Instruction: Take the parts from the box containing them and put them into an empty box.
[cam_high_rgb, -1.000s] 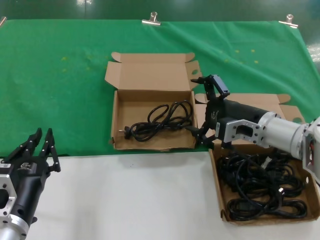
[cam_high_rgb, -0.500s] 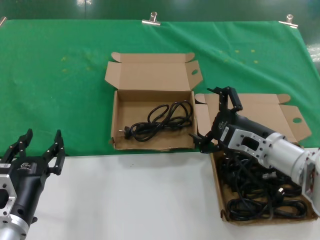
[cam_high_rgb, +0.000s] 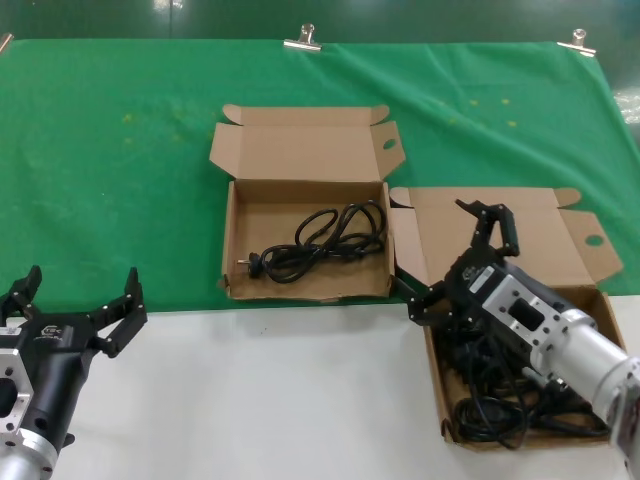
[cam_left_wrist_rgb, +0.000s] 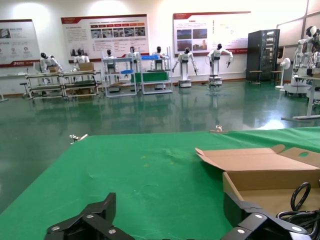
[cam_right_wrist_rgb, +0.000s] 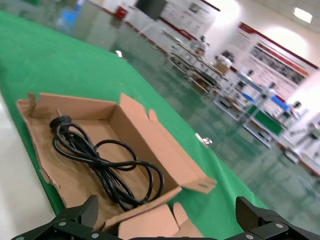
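The right gripper (cam_high_rgb: 462, 262), jaws spread and empty, hangs over the wider brown cardboard mailer box (cam_high_rgb: 590, 260) at four o'clock on the surface, above its tangle of black rubber power cords (cam_high_rgb: 490, 405). At ten o'clock from it, the squarer brown cardboard box (cam_high_rgb: 305, 290) holds one looped black cord (cam_high_rgb: 320, 238). The step in hand looks like reaching for another cord; next, the jaws must descend and pinch one bundle. The left gripper (cam_high_rgb: 75, 300), jaws spread, waits at eight o'clock.
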